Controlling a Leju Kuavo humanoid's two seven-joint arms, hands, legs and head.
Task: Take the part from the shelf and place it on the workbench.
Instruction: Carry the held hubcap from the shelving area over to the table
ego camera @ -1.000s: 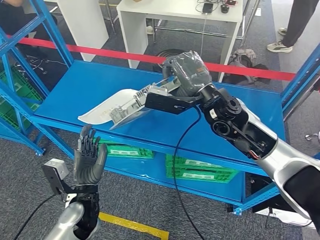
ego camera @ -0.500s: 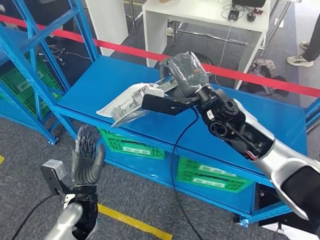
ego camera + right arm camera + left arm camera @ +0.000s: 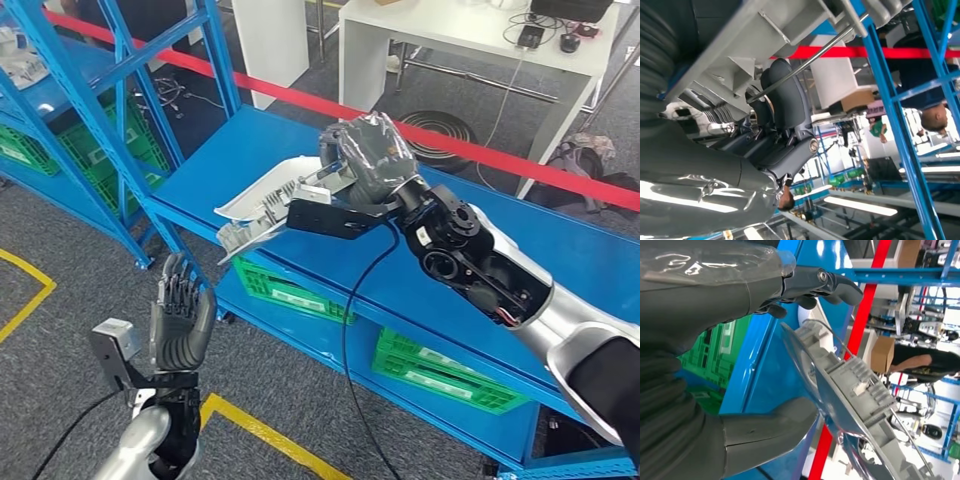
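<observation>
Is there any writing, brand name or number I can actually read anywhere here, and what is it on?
None can be read.
White labels on the green crates under the blue shelf: print too small and blurred.
The grey and white part held by the right hand: no legible marking.
Cardboard box in the left wrist view: no readable text.

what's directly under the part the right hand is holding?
The part, gripped by the right hand, hangs above the blue shelf deck; its free end overhangs the deck's front edge. Green crates sit below. The deck beneath the part is partly visible.
</observation>
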